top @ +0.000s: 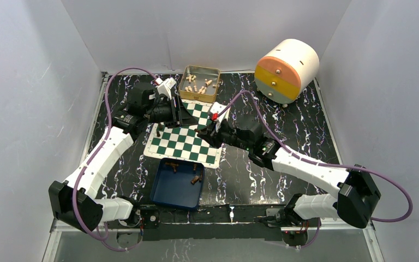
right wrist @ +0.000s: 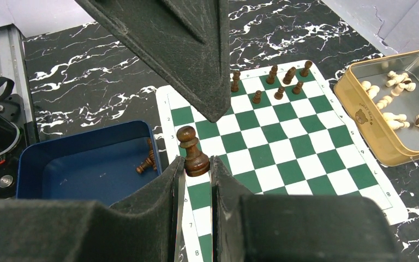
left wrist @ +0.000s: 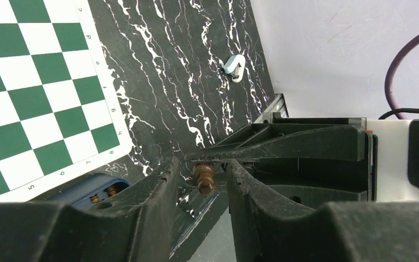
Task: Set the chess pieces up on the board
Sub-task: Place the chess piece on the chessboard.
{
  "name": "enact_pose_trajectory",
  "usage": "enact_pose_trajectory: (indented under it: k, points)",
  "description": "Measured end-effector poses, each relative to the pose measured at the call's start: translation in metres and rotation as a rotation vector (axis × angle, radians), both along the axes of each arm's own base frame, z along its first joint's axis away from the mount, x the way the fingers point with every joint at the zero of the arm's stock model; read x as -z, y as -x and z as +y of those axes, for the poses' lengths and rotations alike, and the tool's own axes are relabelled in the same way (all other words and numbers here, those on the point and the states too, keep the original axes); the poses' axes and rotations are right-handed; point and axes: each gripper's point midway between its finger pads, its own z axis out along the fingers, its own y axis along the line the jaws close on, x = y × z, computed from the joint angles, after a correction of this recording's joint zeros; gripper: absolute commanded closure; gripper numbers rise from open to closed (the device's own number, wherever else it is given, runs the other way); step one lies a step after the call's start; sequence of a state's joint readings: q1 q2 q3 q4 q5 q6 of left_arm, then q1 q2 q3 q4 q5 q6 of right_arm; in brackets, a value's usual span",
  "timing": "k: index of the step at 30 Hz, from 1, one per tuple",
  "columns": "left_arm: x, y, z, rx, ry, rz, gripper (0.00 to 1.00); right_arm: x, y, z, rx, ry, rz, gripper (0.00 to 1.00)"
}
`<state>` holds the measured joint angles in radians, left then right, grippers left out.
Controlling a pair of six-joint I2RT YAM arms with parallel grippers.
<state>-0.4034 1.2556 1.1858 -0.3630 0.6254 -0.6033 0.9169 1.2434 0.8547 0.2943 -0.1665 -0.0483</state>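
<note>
So | right gripper [right wrist: 195, 170] pinches tiny dark-brown wooden pawn [right wrist: 192, 155] upright over green-and-white checkered chess mat [right wrist: 300, 143] | standing brown row [right wrist: 273, 75] sits at 1 o'clock | left gripper [left wrist: 202, 176]: brown piece [left wrist: 203, 179] between jaws, grip unclear, maybe loose

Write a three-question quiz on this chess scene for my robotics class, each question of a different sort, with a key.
1. Multiple choice: what is the right gripper shut on? A) a tin lid B) a dark-brown chess piece C) nothing
2. True or false: the cream-white pieces lie in the gold tin.
3. Fill in: the loose dark pieces not yet on the board lie in the blue ____.
Key: 1 B; 2 true; 3 tray.
</note>
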Motion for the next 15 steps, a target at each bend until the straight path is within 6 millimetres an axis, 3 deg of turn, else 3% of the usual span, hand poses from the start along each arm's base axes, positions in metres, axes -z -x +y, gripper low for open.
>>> enact_pose_trajectory:
  k: [15]
  points:
    - [0.0058, 0.0048, -0.0021, 0.019, 0.013, 0.027, 0.7, -0.0004, -0.0058, -0.002, 0.054, -0.019, 0.04, 0.85]
